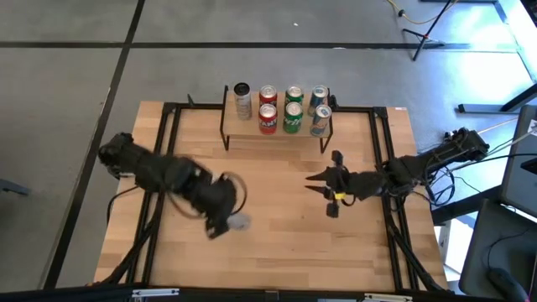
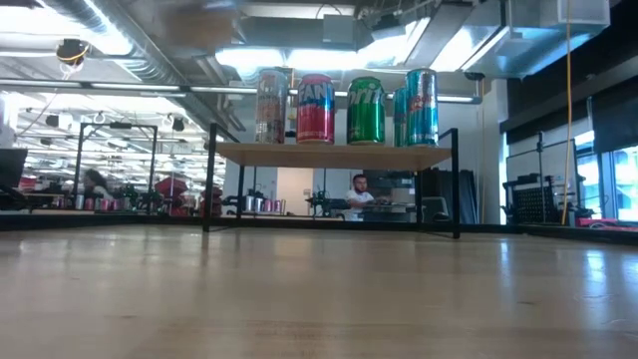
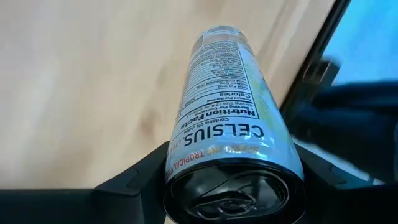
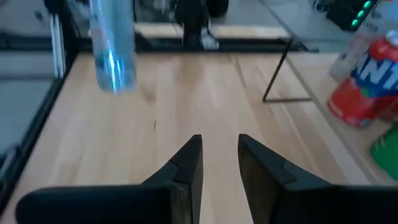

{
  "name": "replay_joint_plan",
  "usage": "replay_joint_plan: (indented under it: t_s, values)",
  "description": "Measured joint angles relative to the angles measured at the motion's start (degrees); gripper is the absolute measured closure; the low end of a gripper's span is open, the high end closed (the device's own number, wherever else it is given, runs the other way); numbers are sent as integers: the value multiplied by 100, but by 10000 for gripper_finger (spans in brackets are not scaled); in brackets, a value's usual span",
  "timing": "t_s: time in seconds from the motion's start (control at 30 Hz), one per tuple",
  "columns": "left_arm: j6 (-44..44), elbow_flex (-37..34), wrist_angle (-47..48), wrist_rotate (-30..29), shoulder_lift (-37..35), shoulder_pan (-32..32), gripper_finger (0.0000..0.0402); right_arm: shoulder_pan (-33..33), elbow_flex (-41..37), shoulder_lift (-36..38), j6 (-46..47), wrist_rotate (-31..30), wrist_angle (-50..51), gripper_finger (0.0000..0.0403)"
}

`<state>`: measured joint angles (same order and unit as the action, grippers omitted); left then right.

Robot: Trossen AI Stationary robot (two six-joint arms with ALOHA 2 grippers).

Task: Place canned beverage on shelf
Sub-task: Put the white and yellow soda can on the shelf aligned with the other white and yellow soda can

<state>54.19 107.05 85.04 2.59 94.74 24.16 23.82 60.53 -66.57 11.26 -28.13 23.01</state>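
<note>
My left gripper is over the table's near left part, shut on a pale Celsius can. The can's end shows beside the gripper in the high view, and the can stands blurred and upright in the right wrist view. The shelf, a light wood plank on thin black legs, stands at the far middle of the table, with several cans upright on its top. My right gripper is open and empty over the table's right middle, in front of the shelf. My left gripper pinches the can between its two fingers, on opposite sides of the can's wall just below its pull-tab end. The fingers come from above and lie along the can. The can hangs below them, bottom end down, seemingly clear of the table.
Red, green, blue and silver cans fill most of the shelf top. A black frame runs along the table's left and right sides. People and desks show in the room behind.
</note>
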Motion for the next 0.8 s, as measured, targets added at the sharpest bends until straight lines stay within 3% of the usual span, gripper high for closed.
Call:
replay_joint_plan:
  t_s: [0.37, 0.8]
  values:
    - [-2763, 767, -45, -199, 0, -1724, 182, -1325, 2, -1002, -122, 1849, -1794, 315]
    - [-4009, 767, -346, -244, 7, -2251, 182, -1644, 2, -1963, -110, 2207, -2265, 315]
